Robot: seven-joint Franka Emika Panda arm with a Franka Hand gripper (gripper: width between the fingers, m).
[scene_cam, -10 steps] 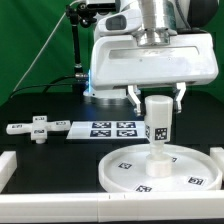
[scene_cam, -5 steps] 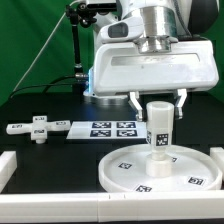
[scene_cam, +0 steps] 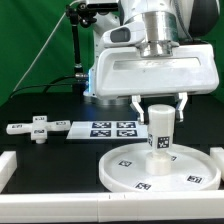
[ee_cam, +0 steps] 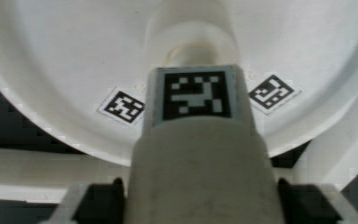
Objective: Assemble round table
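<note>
The large round disc (scene_cam: pixel 160 170) lies flat at the front of the exterior view's right. The short cylindrical post (scene_cam: pixel 160 128) stands upright on its middle, a tag on its side. My gripper (scene_cam: pixel 160 104) hangs tilted above it, jaws on either side of the post's top, shut on it. In the wrist view the post (ee_cam: pixel 197 140) fills the middle, with the dark pads (ee_cam: pixel 108 198) against its sides and the disc (ee_cam: pixel 69 60) behind it. The flat cross-shaped piece (scene_cam: pixel 38 129) lies apart at the exterior view's left.
The marker board (scene_cam: pixel 112 128) lies behind the disc, between it and the cross-shaped piece. White rails (scene_cam: pixel 6 168) edge the black surface at the front and left. A green backdrop and cables stand behind the arm.
The gripper and the post's top have moved a little lower. The disc has shifted slightly to the back and the cross-shaped piece has not moved.
</note>
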